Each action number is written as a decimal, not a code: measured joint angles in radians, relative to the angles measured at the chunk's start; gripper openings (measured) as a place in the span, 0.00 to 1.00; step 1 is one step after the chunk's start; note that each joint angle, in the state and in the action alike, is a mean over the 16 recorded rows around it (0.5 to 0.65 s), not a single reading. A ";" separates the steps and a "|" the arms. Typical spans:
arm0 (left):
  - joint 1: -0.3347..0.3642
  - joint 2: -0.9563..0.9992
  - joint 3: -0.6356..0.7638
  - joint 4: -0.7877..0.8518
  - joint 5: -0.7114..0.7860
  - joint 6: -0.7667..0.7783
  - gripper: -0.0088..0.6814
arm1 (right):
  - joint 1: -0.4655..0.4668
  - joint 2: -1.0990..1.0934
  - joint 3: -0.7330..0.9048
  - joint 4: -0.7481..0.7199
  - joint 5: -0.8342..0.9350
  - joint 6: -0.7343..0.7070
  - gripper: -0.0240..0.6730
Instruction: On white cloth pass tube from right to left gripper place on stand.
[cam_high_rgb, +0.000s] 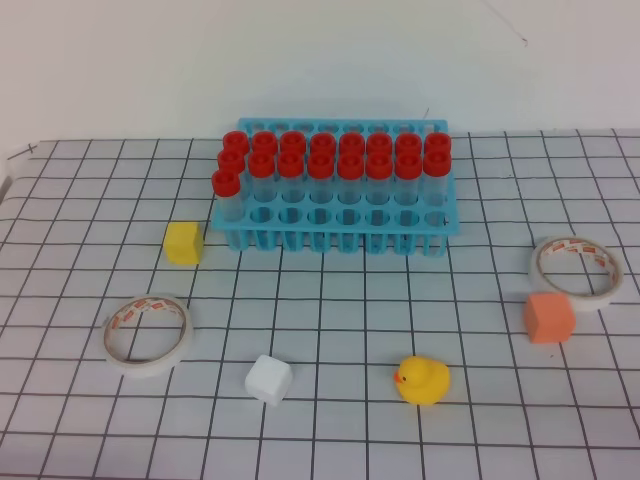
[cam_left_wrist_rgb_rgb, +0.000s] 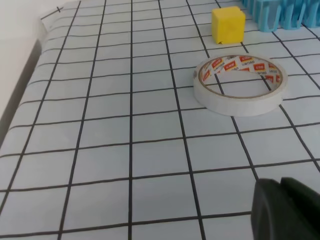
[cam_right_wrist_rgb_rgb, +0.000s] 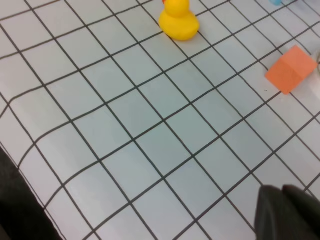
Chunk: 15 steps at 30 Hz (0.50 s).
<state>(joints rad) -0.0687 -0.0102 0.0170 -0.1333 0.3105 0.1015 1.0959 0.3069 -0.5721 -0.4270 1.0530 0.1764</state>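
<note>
The white cloth (cam_high_rgb: 330, 320) with its black grid covers the table. At its back stands the light blue stand (cam_high_rgb: 330, 240), holding several clear tubes with red caps (cam_high_rgb: 320, 165) upright in its rear rows; one tube (cam_high_rgb: 226, 190) sits alone at the left end of a nearer row. The stand's corner (cam_left_wrist_rgb_rgb: 280, 15) shows in the left wrist view. No tube lies loose on the cloth. Neither arm appears in the exterior high view. My left gripper (cam_left_wrist_rgb_rgb: 281, 200) and my right gripper (cam_right_wrist_rgb_rgb: 282, 200) each show only as dark tips pressed together at the lower right, holding nothing.
On the left of the cloth are a yellow block (cam_high_rgb: 183, 243) (cam_left_wrist_rgb_rgb: 228, 23) and a tape roll (cam_high_rgb: 148, 365) (cam_left_wrist_rgb_rgb: 235, 102). On the right are another tape roll (cam_high_rgb: 577, 297) and an orange block (cam_high_rgb: 549, 317) (cam_right_wrist_rgb_rgb: 291, 70). In front are a white cube (cam_high_rgb: 269, 380) and a yellow duck (cam_high_rgb: 422, 381) (cam_right_wrist_rgb_rgb: 178, 20).
</note>
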 joint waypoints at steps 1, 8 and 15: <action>0.001 0.000 0.000 0.000 0.000 0.000 0.01 | 0.000 0.000 0.000 0.000 0.000 0.000 0.03; 0.002 -0.002 0.000 0.004 0.002 -0.030 0.01 | 0.000 0.000 0.000 0.003 0.000 0.000 0.03; 0.002 -0.003 0.000 0.012 0.004 -0.069 0.01 | 0.000 0.000 0.000 0.004 0.000 0.000 0.03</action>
<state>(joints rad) -0.0665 -0.0127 0.0170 -0.1215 0.3144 0.0330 1.0959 0.3069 -0.5721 -0.4229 1.0530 0.1764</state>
